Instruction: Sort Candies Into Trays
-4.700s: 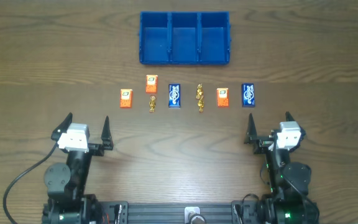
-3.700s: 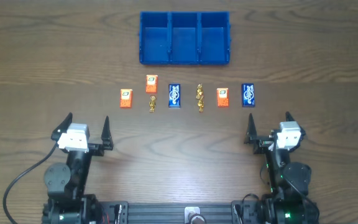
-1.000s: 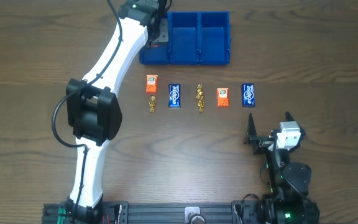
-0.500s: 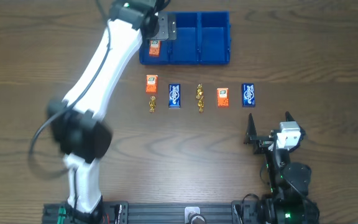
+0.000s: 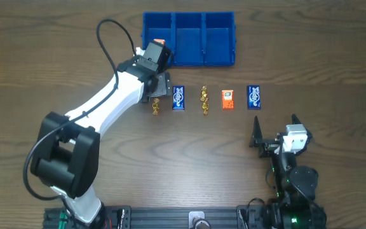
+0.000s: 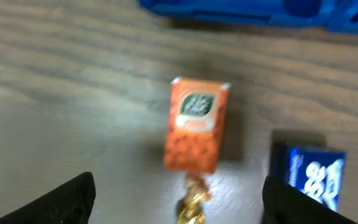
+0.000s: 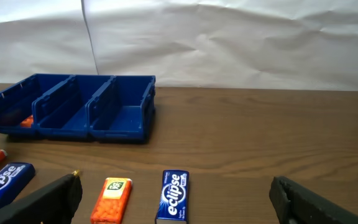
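The blue three-compartment tray (image 5: 189,58) stands at the back, with one orange candy box (image 5: 159,43) in its left compartment. My left gripper (image 5: 159,83) hangs open above a second orange box (image 6: 196,124), which lies between its fingers in the left wrist view. A gold candy (image 5: 156,106) and a blue pack (image 5: 178,97) lie right beside it. Further right lie gold candies (image 5: 204,100), a third orange box (image 5: 227,99) and another blue pack (image 5: 254,97). My right gripper (image 5: 276,127) rests open near its base, holding nothing.
The right wrist view looks across the table at the tray (image 7: 73,106), the orange box (image 7: 110,190) and the blue pack (image 7: 171,196), with a white backdrop behind. Bare wood surrounds the candy row on all sides.
The left arm let go of an orange box in the tray's left compartment, then drew back and lowered over the orange box in the row. The right arm stayed still.
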Controlling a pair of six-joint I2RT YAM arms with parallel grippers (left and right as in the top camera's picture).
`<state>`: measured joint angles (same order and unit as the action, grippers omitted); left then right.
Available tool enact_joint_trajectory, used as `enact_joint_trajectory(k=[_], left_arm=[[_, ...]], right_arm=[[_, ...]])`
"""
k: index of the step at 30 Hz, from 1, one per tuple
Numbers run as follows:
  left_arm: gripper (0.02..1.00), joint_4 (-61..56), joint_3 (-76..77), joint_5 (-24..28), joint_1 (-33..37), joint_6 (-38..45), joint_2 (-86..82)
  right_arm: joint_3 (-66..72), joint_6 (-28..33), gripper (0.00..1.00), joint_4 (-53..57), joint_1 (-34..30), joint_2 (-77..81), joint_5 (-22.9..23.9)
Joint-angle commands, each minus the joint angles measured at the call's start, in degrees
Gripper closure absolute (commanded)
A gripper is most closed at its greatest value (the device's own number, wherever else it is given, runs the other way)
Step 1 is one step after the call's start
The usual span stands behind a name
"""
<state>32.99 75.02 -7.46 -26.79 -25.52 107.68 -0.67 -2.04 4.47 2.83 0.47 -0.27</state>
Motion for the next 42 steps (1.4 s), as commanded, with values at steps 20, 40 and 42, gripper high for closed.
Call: enact_joint_trajectory(k=[20,40,42], left_arm=[[0.314,-5.79,0.87,4.07,1.77,0.26,9.22],[0.792,-5.99,1.64,5.64,2.01,1.07,7.69],[0.798,-5.97,1.75,5.79,1.7,1.03,2.64]], right_arm=[[0.22,0.81,0.003,0.26,0.15,-0.31,-0.26],[0.22,0.83,0.001,0.26,0.15,-0.31,-0.26],[0.22,0.81,0.001,0.26,0.15,-0.31,-0.26]])
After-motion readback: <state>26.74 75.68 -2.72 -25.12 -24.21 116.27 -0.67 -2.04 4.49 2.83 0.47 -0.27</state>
